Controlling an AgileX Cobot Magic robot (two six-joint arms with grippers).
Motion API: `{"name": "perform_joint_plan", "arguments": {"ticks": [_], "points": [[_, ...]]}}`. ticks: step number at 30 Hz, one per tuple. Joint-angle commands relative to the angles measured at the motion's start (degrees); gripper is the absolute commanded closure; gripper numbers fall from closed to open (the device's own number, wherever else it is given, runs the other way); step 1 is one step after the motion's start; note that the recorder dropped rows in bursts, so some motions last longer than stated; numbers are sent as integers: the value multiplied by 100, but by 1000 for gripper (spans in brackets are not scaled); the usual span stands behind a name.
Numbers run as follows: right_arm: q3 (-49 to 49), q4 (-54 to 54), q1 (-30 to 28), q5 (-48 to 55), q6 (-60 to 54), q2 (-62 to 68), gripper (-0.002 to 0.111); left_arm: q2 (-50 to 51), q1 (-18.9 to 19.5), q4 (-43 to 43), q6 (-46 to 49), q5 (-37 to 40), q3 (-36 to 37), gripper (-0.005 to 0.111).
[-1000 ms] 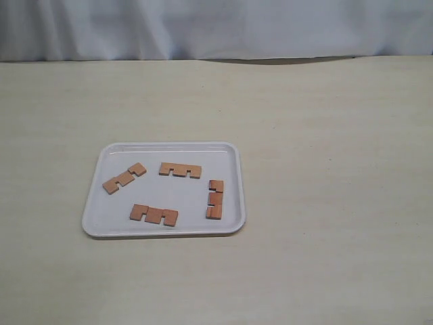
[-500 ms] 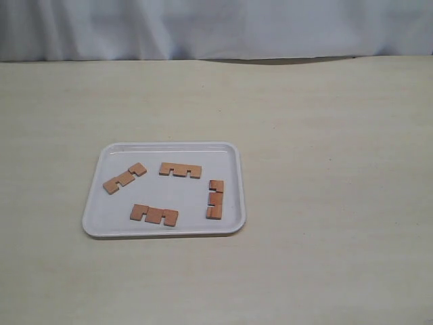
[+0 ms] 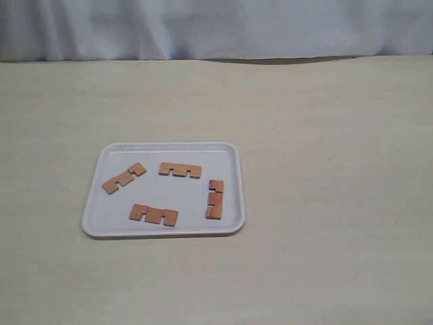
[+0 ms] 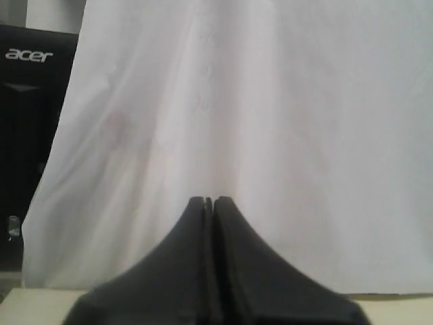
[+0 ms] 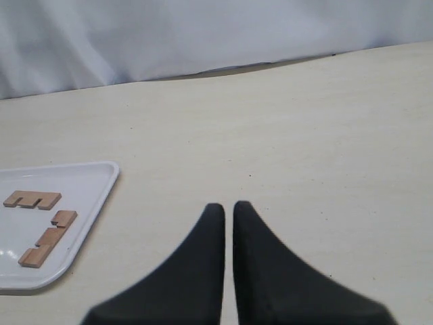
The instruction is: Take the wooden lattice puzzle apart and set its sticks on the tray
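The white tray (image 3: 101, 210) lies left of the table's middle in the exterior view. Several reddish-brown notched sticks lie flat and apart on it: one at the left (image 3: 124, 178), one at the back (image 3: 180, 170), one at the right (image 3: 215, 199), one at the front (image 3: 154, 214). No interlocked lattice puzzle shows. Neither gripper appears in the exterior view. My left gripper (image 4: 209, 200) is shut and empty, facing a white curtain. My right gripper (image 5: 229, 206) is shut with a thin slit, empty, over bare table beside the tray (image 5: 91, 179). Two sticks (image 5: 32, 199) (image 5: 49, 237) show there.
A white curtain (image 3: 216, 27) hangs along the table's far edge. The beige table (image 3: 325, 203) stretches bare to the right of the tray and in front of it. A dark Acer monitor (image 4: 30, 101) stands beside the curtain in the left wrist view.
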Motion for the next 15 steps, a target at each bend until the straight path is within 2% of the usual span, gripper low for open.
{"name": "perform_joint_plan", "arguments": {"ticks": [1, 3, 5, 9, 15], "points": [[9, 8, -34, -21, 19, -22, 104, -4, -46, -2, -9, -359, 633, 107], [9, 8, -34, -21, 19, -22, 104, -4, -46, 170, 153, -310, 717, 107], [9, 8, -34, -21, 19, -22, 104, -4, -46, 175, 153, 314, 717, 107], [9, 8, -34, -21, 19, -22, 104, -4, -46, 199, 142, 836, 717, 107], [9, 8, -34, -21, 19, -22, 104, -4, -46, -312, -219, 1017, 717, 107]]}}
